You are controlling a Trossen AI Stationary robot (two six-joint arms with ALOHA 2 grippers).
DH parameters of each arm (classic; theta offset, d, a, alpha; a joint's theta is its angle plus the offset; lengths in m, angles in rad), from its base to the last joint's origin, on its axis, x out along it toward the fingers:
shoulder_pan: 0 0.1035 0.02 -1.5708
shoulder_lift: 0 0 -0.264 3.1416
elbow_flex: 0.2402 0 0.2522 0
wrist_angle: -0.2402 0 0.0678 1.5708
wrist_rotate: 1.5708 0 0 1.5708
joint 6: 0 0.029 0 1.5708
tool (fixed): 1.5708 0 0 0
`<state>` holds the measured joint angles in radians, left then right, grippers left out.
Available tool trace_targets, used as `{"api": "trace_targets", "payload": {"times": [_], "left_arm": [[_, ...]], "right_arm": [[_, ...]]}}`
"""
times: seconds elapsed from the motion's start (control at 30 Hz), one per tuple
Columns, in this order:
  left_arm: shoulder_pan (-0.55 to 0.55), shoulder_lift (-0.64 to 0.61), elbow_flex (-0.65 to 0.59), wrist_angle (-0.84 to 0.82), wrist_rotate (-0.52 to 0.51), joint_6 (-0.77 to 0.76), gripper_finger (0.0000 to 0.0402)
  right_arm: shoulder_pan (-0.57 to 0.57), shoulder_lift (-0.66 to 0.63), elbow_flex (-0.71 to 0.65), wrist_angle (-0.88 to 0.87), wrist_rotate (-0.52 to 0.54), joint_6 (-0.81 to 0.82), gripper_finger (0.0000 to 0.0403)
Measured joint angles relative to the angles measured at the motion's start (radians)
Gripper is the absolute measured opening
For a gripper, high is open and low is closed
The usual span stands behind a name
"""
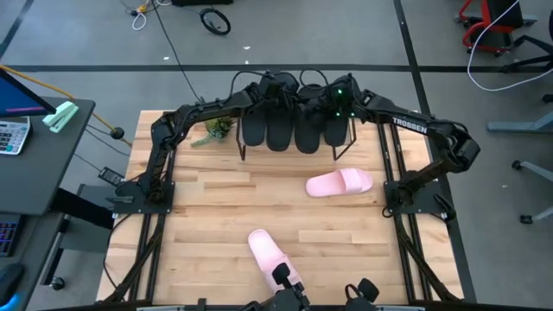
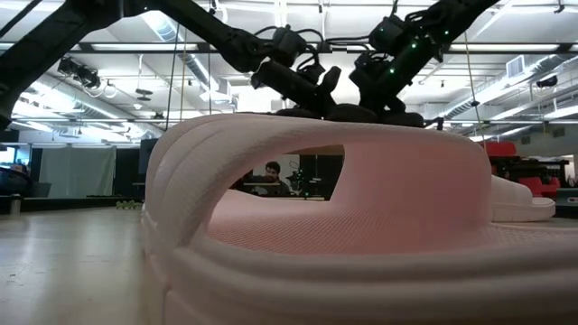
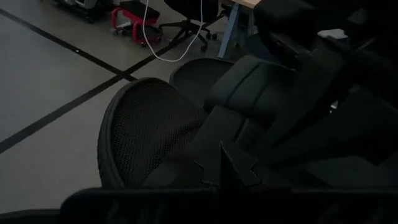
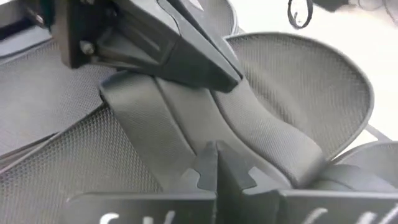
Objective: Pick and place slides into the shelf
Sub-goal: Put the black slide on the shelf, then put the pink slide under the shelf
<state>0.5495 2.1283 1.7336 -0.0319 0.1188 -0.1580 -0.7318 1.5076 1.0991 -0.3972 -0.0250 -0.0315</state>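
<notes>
Several black slides [image 1: 281, 131] lie side by side on top of the shelf [image 1: 243, 150] at the table's far middle. Their footbeds rest on the plank. One pale pink slide [image 1: 339, 183] lies sole down on the table in front of the shelf. Another pink slide [image 1: 270, 252] lies near the front edge and fills the low view [image 2: 361, 208]. My left gripper [image 3: 224, 167] and my right gripper [image 4: 217, 167] are both shut. They hang over the far ends of the black slides, close to each other. My left gripper has its shut fingertips at the strap [image 3: 249, 134] of a black slide on the shelf, slanting down from the table's left. I cannot tell whether they touch it. My right gripper has its shut fingertips at a black slide's strap [image 4: 186, 134], slanting down from the table's right. Whether they touch cannot be told.
A small green plant [image 1: 216, 128] stands on the table left of the shelf. The two arms nearly meet above the shelf. A desk with a calculator [image 1: 13, 134] stands beyond the table's left edge. Bare wood lies between the pink slides.
</notes>
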Motion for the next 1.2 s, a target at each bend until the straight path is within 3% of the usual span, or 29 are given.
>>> {"api": "trace_targets", "payload": {"times": [0.3, 0.47, 0.77, 0.87, 1.0, 1.13, 1.2], "left_arm": [[-0.001, -0.151, -0.013, -0.126, -0.019, -0.001, 0.0000], [-0.007, -0.291, -0.009, -0.237, -0.020, 0.041, 0.0001], [-0.110, -0.471, -0.006, -0.483, -0.016, 0.135, 0.0002], [-0.181, -0.494, -0.006, -0.613, -0.015, 0.151, 0.0002], [-0.297, -0.501, -0.007, -0.776, -0.014, 0.154, 0.0007], [-0.424, -0.500, -0.043, -0.851, -0.026, 0.155, 0.0007], [-0.478, -0.500, -0.066, -0.874, -0.081, 0.155, 0.0004]], "right_arm": [[0.070, -0.056, -0.011, 0.045, 0.039, 0.012, 0.0000], [0.093, -0.139, -0.012, 0.029, 0.103, 0.012, 0.0000], [0.178, -0.326, -0.011, -0.038, 0.099, -0.009, 0.0002], [0.281, -0.401, -0.011, -0.162, 0.097, -0.010, 0.0002], [0.503, -0.474, -0.030, -0.314, 0.117, 0.073, 0.0002], [0.766, -0.508, -0.121, -0.307, 0.264, 0.236, 0.0001], [0.888, -0.507, -0.185, -0.290, 0.365, 0.327, 0.0001]]}}
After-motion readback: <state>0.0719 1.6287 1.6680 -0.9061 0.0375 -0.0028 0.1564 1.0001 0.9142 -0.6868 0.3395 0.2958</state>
